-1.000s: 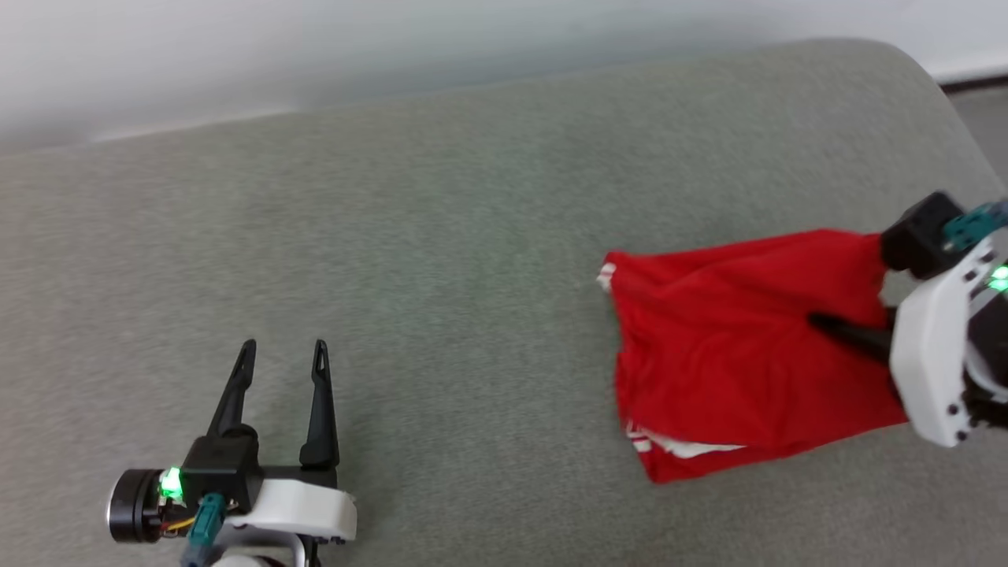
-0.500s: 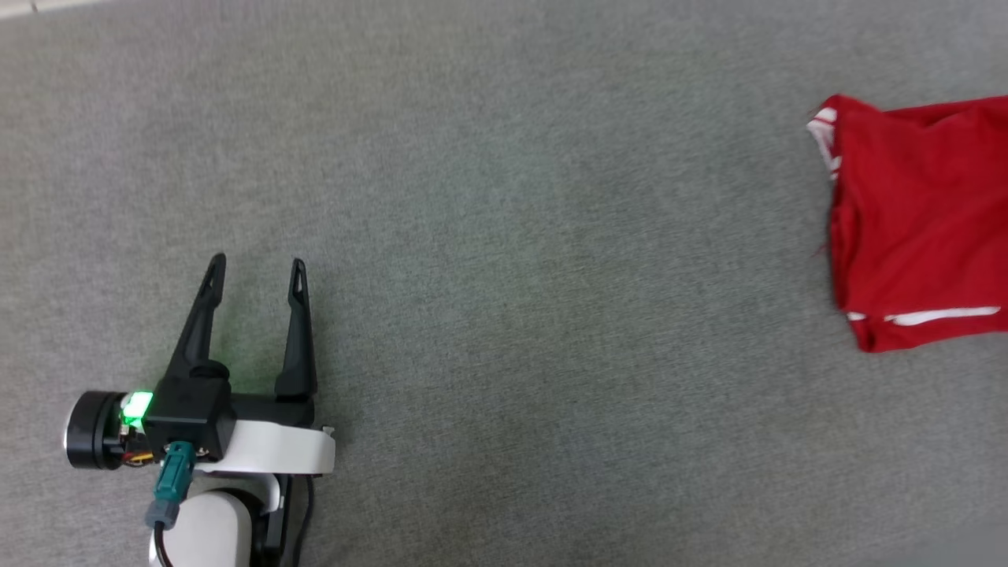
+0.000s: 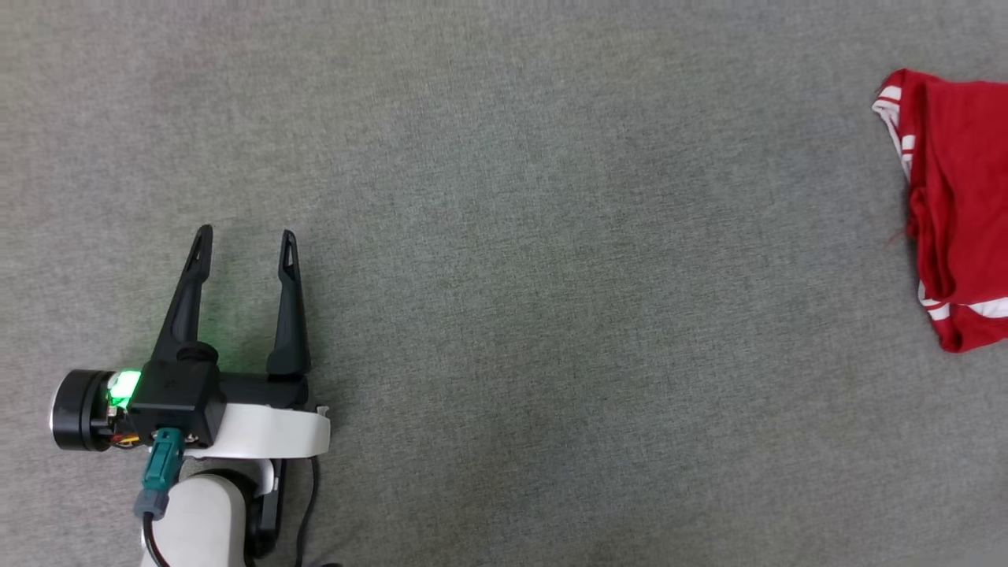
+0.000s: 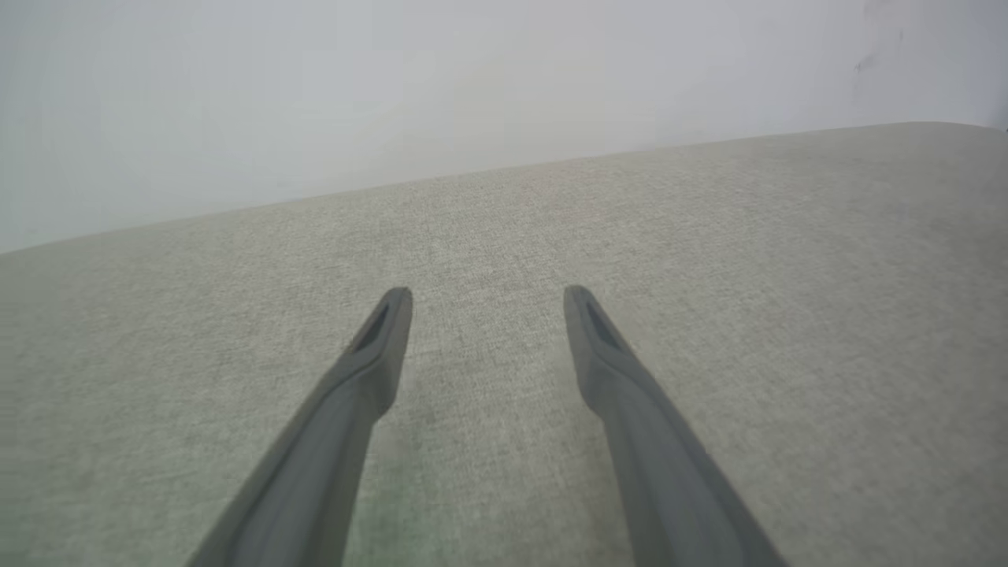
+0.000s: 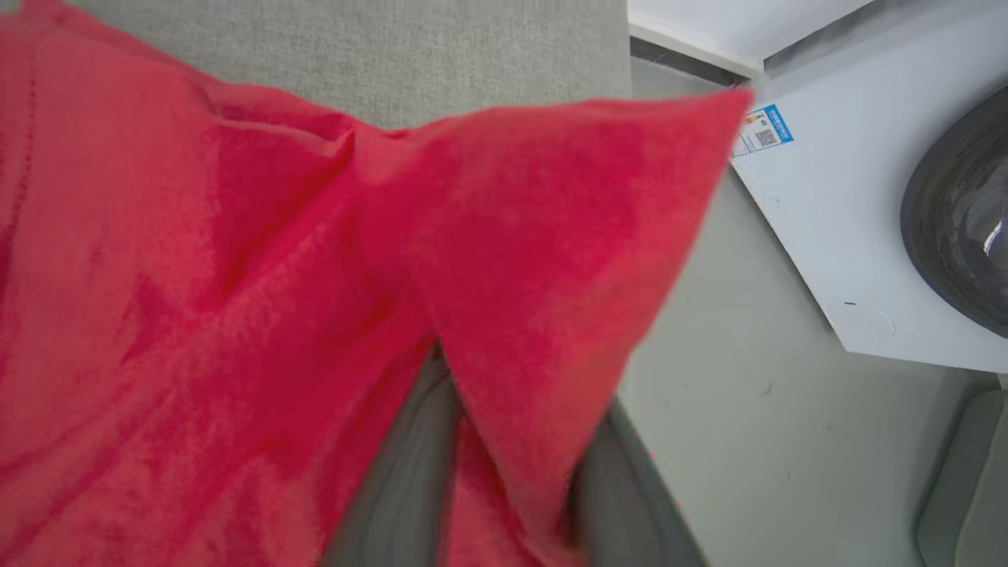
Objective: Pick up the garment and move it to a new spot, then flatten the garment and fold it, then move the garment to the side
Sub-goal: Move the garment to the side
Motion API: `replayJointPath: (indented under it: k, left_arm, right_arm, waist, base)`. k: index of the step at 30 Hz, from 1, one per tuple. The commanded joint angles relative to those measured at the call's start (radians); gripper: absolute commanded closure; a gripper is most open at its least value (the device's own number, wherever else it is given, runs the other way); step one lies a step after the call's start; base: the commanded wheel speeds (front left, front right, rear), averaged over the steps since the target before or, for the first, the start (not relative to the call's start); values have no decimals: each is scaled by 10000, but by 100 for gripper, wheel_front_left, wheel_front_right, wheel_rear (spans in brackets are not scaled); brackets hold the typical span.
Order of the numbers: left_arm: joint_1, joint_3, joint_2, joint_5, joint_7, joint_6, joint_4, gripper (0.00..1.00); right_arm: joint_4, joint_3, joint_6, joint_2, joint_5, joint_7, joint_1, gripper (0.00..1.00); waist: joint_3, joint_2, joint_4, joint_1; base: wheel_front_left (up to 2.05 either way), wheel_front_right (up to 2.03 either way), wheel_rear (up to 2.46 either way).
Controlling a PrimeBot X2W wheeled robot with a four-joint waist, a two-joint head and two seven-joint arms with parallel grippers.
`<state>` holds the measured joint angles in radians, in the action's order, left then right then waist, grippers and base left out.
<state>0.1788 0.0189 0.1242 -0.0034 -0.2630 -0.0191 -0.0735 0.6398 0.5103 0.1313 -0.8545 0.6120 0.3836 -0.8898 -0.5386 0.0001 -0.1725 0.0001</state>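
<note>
Red cloth of the garment lies on the grey cushion at the head view's right edge and drapes over the right gripper. Whether that gripper pinches it cannot be told. The gripper should probably back out slowly so no fold drags. The left gripper rests spread and empty at lower left.

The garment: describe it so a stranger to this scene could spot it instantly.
On the wide grey upholstered surface, look to the head view's right edge. The garment lies there, rumpled red cloth with red-and-white striped trim. Its colour alone stands out from the grey.
</note>
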Motion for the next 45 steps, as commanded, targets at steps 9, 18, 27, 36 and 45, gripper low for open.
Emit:
replayJointPath:
  k: [9, 18, 27, 36, 45]
  left_arm:
    - [-701, -77, -230, -176, -20, -199, 228, 0]
    - [-1598, -118, -447, -269, -20, -357, 275, 0]
    - [-2228, -187, -552, -333, -20, -334, 390, 0]
    - [-2393, -144, -610, -320, -20, -253, 659, 0]
    - [-2505, -135, -659, -351, -20, -172, 806, 0]
  right_arm:
    - [367, -871, -11, 202, -1839, -2536, -373, 0]
    - [-551, -3434, -10, 2024, -4147, -6234, 677, 0]
    - [-4200, -5131, -10, 4785, -5044, -6478, 3615, 0]
    - [-5481, -5215, -10, 6454, -5150, -6481, 6370, 0]
    - [-5363, -5263, -10, 7212, -5067, -6482, 7957, 0]
  waist:
    - [1700, -1, 90, -1]
    - [3068, -1, 551, -1]
    - [3943, -1, 1293, -1]
    - [4352, -1, 1928, -1]
    - [4576, -1, 2108, -1]
  base:
    - [0, 0, 0]
    - [0, 0, 0]
    - [0, 0, 0]
    - [0, 0, 0]
    - [0, 0, 0]
